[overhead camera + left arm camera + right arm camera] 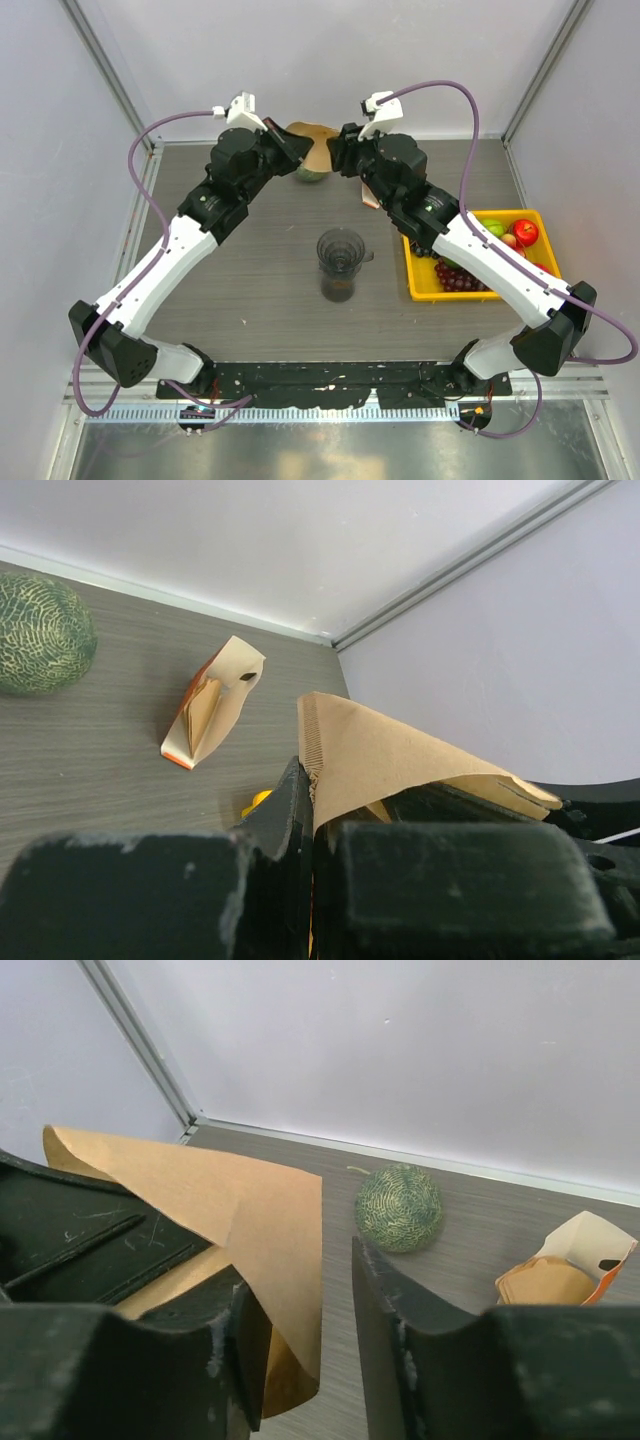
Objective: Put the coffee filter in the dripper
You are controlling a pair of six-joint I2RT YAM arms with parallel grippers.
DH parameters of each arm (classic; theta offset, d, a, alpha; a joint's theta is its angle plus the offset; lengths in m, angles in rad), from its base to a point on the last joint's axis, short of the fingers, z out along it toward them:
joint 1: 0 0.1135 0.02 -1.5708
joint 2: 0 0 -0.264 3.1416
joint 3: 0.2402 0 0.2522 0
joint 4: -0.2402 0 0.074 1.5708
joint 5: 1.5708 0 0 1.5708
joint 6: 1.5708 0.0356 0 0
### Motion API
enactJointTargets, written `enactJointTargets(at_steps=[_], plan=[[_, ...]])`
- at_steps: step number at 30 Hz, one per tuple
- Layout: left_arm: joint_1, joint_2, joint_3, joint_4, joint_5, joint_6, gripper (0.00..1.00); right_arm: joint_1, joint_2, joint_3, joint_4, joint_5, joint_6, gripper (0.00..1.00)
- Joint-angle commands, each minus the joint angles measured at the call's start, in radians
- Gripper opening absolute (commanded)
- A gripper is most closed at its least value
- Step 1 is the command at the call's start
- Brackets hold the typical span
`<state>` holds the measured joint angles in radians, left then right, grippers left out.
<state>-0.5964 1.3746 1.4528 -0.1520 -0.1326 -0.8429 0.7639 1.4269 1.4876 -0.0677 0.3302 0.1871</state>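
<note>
One flimsy coffee filter (312, 140), held aloft far from the dripper (341, 250): left gripper (305, 790) pinches it, right gripper (335, 1280) gapes at its edge. A skewed squeeze could rip it.

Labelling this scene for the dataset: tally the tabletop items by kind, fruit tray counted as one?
coffee filter: 1
filter pack: 1
dripper: 1
glass jug: 1
green melon: 1
yellow fruit tray: 1
Total: 6
</note>
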Motion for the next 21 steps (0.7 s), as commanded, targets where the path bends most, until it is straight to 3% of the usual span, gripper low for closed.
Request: enactJointTargets(at_steps=[1, 3, 7, 9, 11, 16, 21], plan=[[-0.009, 0.006, 0.043, 0.055, 0.007, -0.030, 0.00, 0.005, -0.006, 0.031, 0.062, 0.056, -0.009, 0.36], [-0.009, 0.004, 0.041, 0.055, 0.010, -0.028, 0.00, 0.003, -0.006, 0.034, 0.063, 0.075, -0.024, 0.22], [-0.011, 0.004, 0.038, 0.055, 0.025, 0.010, 0.06, 0.005, 0.001, 0.042, 0.063, 0.109, -0.043, 0.05], [-0.013, 0.000, 0.041, 0.039, 0.033, 0.072, 0.28, 0.002, 0.006, 0.048, 0.063, 0.115, -0.058, 0.05], [-0.014, -0.005, 0.058, -0.016, 0.027, 0.170, 0.59, 0.003, 0.006, 0.051, 0.063, 0.110, -0.080, 0.05], [0.000, -0.045, 0.021, -0.047, 0.037, 0.411, 0.98, 0.002, -0.011, 0.028, 0.063, 0.079, -0.139, 0.05], [0.030, -0.046, 0.043, -0.069, 0.128, 0.510, 0.99, 0.003, -0.023, 0.025, 0.060, 0.032, -0.169, 0.05]])
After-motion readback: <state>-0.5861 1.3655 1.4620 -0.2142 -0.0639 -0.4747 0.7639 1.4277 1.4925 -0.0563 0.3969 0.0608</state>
